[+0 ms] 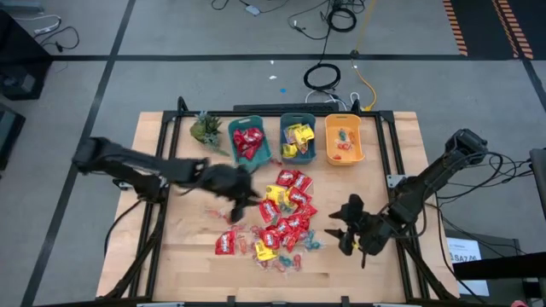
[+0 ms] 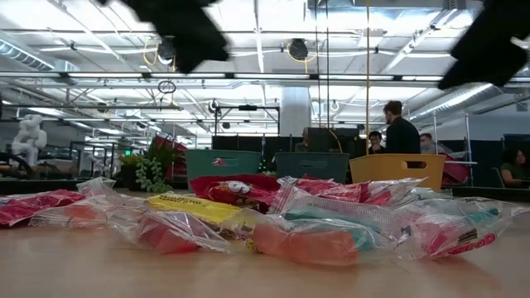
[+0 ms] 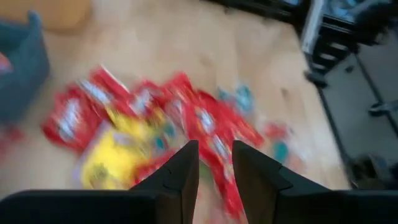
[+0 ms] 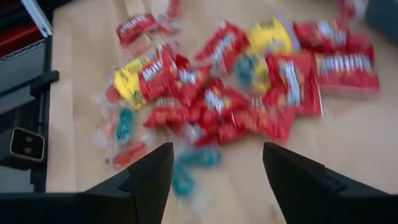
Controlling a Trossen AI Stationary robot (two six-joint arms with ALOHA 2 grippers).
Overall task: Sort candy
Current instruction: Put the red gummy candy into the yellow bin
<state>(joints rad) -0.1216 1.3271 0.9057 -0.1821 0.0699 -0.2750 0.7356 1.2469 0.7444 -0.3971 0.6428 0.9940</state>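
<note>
The candy (image 1: pixel 286 217) sits heaped in the lower middle of the high view — red packets, yellow packets and small clear, teal and pink twists spread on the table (image 1: pixel 183 234). Some is sorted already: red packets in the teal bin (image 1: pixel 249 141), yellow ones in the blue bin (image 1: pixel 298 138), small pieces in the orange bin (image 1: pixel 344 139), all lined up along the upper edge of the table. A small green plant (image 1: pixel 206 128) stands just left of the teal bin.

The left hand (image 1: pixel 246 194) hangs over the left edge of the heap; its wrist view shows the fingers narrowly parted with nothing visibly between them. The right hand (image 1: pixel 348 223) hovers just right of the pile, fingers spread wide and empty, facing the teal and orange twists at the near fringe.

The risks, as I judge them: the packets overlap and look slick, so a closing grip could take two at once or skid a wrapper aside — and the tiny twists may slip out of the fingers. With both hands near one heap, the arms could also crowd each other.
</note>
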